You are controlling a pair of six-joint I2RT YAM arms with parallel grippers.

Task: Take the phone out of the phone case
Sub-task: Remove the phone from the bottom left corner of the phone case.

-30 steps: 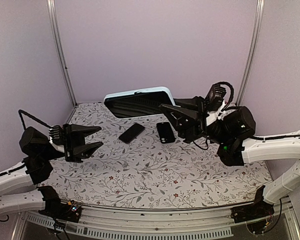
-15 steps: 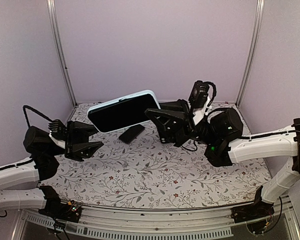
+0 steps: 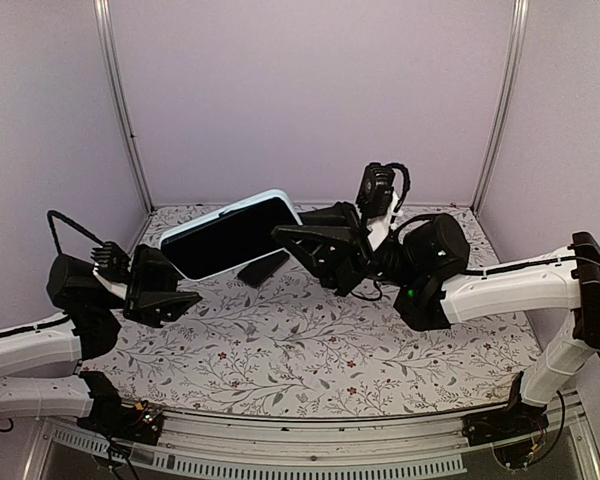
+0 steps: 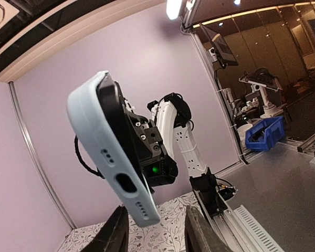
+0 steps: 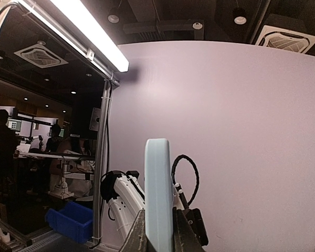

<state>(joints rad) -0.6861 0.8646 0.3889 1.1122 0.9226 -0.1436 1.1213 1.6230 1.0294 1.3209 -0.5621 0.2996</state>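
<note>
The right tool (image 3: 292,228) is clamping one end of the case (image 4: 102,157) and holding it tilted in the air above the far-left part of the table (image 3: 310,340). The phone (image 3: 225,238) is sitting inside the case, screen facing the near edge. The left tool (image 3: 185,280) is standing with jaws partly apart, gripping nothing, and the case's free end is hanging just beside its fingers; contact cannot be told.

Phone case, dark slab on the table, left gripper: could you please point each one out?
phone case (image 4: 97,142): left wrist view, pale blue side wall.
dark slab (image 3: 264,268): top external view, its visible middle.
left gripper (image 3: 185,283): top external view, between the jaws' tips.
</note>
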